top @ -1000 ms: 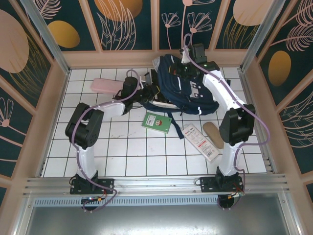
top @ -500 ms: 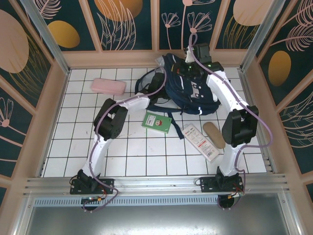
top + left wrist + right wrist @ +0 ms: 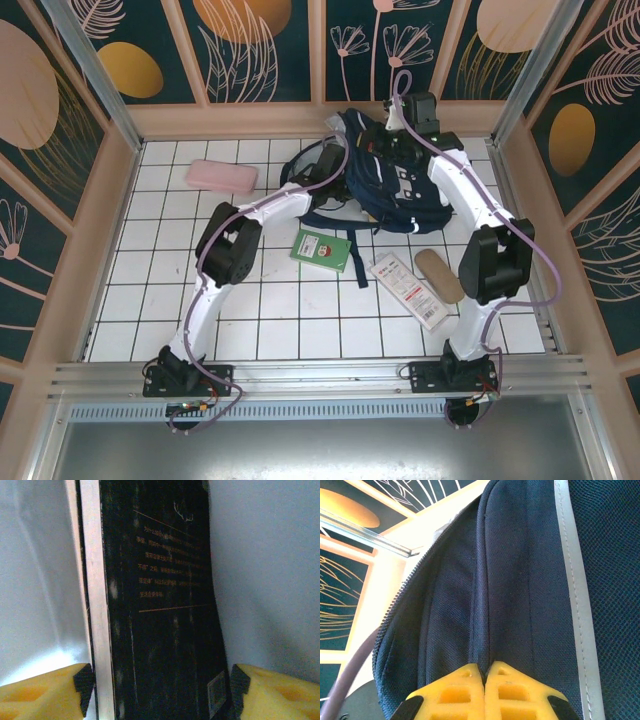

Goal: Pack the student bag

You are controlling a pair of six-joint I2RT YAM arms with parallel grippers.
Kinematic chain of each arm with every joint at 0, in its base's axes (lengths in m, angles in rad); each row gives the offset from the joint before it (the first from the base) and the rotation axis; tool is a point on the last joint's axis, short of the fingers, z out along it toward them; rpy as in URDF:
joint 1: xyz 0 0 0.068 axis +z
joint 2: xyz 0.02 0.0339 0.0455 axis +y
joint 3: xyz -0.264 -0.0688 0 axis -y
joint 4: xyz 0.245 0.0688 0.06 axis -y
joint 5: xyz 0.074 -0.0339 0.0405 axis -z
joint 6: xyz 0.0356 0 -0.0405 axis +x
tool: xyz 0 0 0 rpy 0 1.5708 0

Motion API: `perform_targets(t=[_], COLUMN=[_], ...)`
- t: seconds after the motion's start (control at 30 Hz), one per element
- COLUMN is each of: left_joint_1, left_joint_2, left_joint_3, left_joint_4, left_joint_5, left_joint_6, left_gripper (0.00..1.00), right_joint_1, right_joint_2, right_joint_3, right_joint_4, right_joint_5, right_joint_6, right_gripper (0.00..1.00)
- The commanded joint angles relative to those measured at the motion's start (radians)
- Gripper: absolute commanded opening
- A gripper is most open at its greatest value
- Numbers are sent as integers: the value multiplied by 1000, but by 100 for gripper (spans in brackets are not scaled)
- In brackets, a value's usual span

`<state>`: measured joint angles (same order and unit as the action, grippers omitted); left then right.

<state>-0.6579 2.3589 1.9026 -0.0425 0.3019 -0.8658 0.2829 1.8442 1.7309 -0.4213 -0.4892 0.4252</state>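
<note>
The student bag (image 3: 400,198), dark navy with a white stripe, lies at the back of the tiled table. My left gripper (image 3: 333,162) reaches into its open left side. In the left wrist view a black book (image 3: 165,605) with pale page edges stands between the wide-set pads (image 3: 84,681) against the grey lining; the left gripper (image 3: 159,682) is open around it. My right gripper (image 3: 398,132) is at the bag's top. In the right wrist view the gripper (image 3: 485,668) is shut, pinching a fold of the bag (image 3: 520,590) beside its zip.
A pink case (image 3: 221,175) lies at the back left. A green book (image 3: 322,249), a white packet (image 3: 410,290) and a tan oval object (image 3: 440,275) lie in front of the bag. Wooden walls ring the table.
The left arm has stretched from beside the bag into its opening, and its jaws have spread wide. The right gripper has kept its pinch and shifted slightly to the right.
</note>
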Motion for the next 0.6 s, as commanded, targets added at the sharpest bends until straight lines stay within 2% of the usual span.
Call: perform_targets(t=[0.0,0.23,0.4,0.47,0.53,0.57], left_joint_1=[-24,-5,48,74,99,108], left_joint_2=[-143,-347,-516,-578,-636,-654], left_joint_3=[-29,-246,-456,-531,-594,-614], left_joint_4=[-88,-186,-189,-185,-186,-190], left_joint_5=[-62,-206,-243,-246,-241,-240], left_joint_6=[93,172,175,169,173,178], left_gripper=[76,79,79,79,79,79], right_joint_1=[2,1,4,7,13,17], right_joint_2=[-76,-61,-50,-49,-49,-50], right_joint_3=[-27,-98,-129,-140,-146,-152], right_joint_4=[81,75,93,94,89,88], right_joint_5=[-39,82,110,132,159,171], right_joint_6=[-29,-80,-80,-77,-65,-62], right_gripper=[0,0,3,7,19,21])
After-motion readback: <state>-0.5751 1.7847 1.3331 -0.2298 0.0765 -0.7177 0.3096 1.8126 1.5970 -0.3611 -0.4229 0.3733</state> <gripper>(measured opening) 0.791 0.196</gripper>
